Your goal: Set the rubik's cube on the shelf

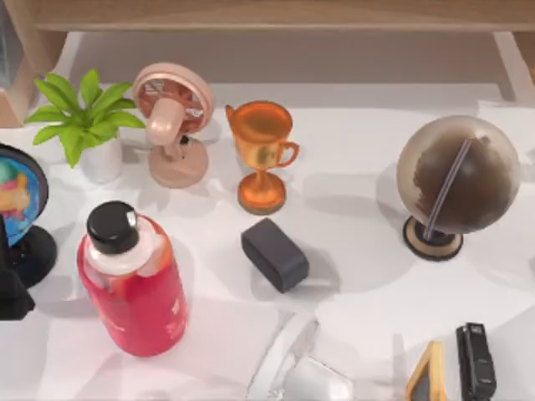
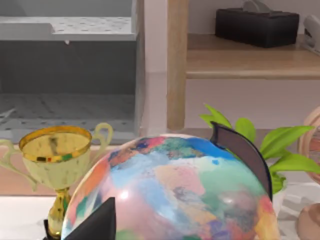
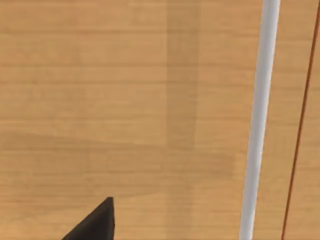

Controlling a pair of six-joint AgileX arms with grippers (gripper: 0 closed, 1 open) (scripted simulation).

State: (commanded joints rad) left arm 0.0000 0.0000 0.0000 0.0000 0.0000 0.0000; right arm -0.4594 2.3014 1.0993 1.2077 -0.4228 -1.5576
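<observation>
White tabletop (image 1: 351, 167): dark grey block (image 1: 275, 254), orange trophy (image 1: 262, 154), brown globe (image 1: 457, 177). Shelf (image 1: 276, 15) along far edge. Rubik's cube not located, so bearing and nearer arm undetermined; finger states cannot be told.

Left arm (image 1: 10, 294): dark bulk cut off by the far left edge of the top view, roughly 8 o'clock from the table centre, sitting low. No more of its pose readable there.

Left gripper (image 2: 95, 224): noted in the left wrist view as one dark wedge-shaped tip, its point at 12 o'clock. Wrist held about level, looking outward, not down.

Right gripper (image 3: 94, 222): noted in the right wrist view as a like dark wedge, its point toward 1 o'clock. Wrist turned square-on to a flat face, close up.
</observation>
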